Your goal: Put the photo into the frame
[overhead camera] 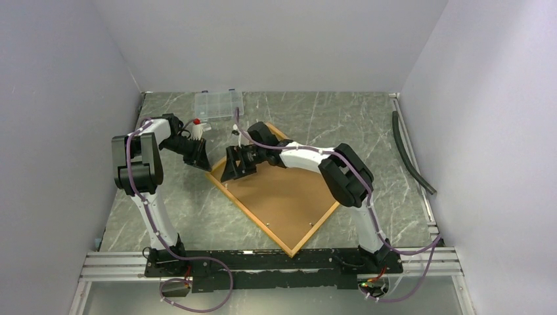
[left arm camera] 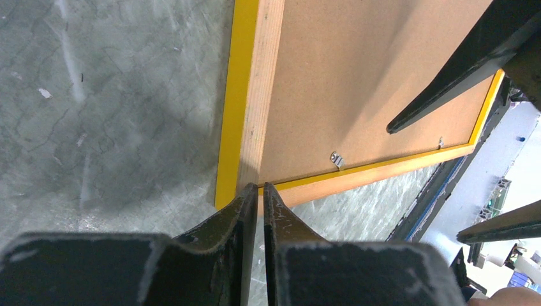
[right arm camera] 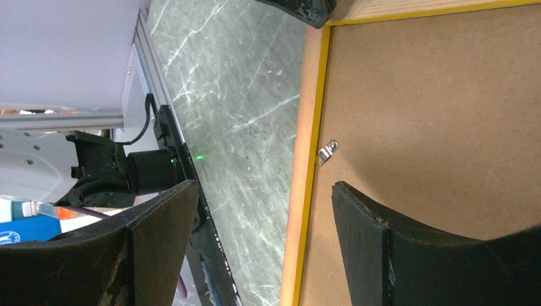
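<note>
- Frame [overhead camera: 315,230] [left arm camera: 237,95] [right arm camera: 306,159] lies back-up on the worktop [overhead camera: 368,131], turned cornerwise, with its nearest corner just short of my arm bases. Brown backing board [overhead camera: 282,197] [left arm camera: 357,76] [right arm camera: 434,115] sits inside the frame's yellow border.
- Right hand [overhead camera: 231,172] [right arm camera: 263,188] is over the frame's near-left edge, spread wide, gripping nothing. One finger is above the board, the other is outside the border.
- A small metal clip [right arm camera: 326,152] [left arm camera: 336,158] sits on that edge.
- Left hand [overhead camera: 200,163] [left arm camera: 260,191] is at the frame's left corner, fingers nearly together. They don't pinch it.
- Clear plastic box [overhead camera: 219,104] is beyond the frame, well apart.
</note>
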